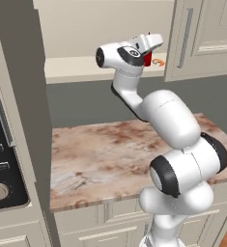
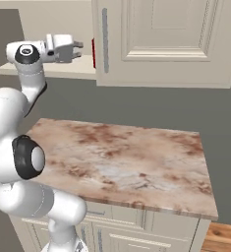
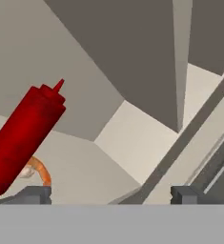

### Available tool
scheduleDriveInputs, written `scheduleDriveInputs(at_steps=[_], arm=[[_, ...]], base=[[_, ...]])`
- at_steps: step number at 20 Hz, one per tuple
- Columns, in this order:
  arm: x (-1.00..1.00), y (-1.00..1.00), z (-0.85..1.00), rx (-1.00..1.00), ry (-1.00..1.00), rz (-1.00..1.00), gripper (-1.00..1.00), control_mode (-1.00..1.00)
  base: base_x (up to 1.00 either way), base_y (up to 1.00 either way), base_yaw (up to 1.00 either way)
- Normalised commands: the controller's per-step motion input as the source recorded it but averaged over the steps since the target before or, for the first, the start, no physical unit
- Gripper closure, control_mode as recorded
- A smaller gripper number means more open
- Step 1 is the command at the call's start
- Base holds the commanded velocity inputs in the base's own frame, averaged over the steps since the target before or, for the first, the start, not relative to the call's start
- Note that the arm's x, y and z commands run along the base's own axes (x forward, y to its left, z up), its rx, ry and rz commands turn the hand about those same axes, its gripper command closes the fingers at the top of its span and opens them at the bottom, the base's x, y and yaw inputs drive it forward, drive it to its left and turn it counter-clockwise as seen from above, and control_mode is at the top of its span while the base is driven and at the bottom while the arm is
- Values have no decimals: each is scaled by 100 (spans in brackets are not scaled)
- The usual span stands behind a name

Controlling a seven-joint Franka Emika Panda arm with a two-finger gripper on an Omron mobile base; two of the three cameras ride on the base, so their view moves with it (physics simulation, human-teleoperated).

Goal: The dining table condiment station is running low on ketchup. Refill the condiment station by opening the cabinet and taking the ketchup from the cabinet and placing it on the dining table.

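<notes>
At the open upper cabinet above a small marbled counter, the white robot arm with dark joints [image 1: 175, 144] reaches up and forward, its two-finger gripper [image 3: 111, 193] level with the cabinet shelf — the two dark fingertips [image 3: 36, 194] stand spread wide apart with nothing between them.

On the far left of the left base view, a dark oven control panel with a round knob [image 1: 1, 178] sits in a tall beige column. To its right lies the pinkish-brown marbled stone counter [image 1: 100, 154] over cream drawer fronts, with a grey wall behind it.

Above that, the cream-beige wall cabinet [image 1: 86, 70] shows its pale shelf and back wall. The small all-red plastic squeeze bottle of ketchup [image 3: 25, 136] stands on that shelf, just beyond the gripper and toward one fingertip's side; it looks tilted in the hand view, nozzle pointing away from the camera's lower edge. A small orange curled object [image 3: 41, 170] lies on the shelf just beside the bottle's base — what it is cannot be told.

Further right, the cabinet's raised-panel door [image 2: 171, 39] with its long vertical silver bar handle [image 2: 105, 39] hangs over the counter; in the right base view a sliver of the red bottle peeks out at the door's left edge, near the gripper.
</notes>
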Motion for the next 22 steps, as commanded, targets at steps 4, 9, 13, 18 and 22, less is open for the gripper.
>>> scheduleDriveInputs(at_steps=[4,9,13,18,22], arm=[[39,0,-30,0,8,10,-100,-100],[29,-8,-19,0,7,11,-100,-100],[12,-18,-5,0,8,10,-100,-100],[20,-17,-11,0,13,9,-100,-100],[13,-24,-10,0,13,8,-100,-100]], base=[[0,0,0],[0,0,0],[0,0,0],[0,0,0],[0,0,0]])
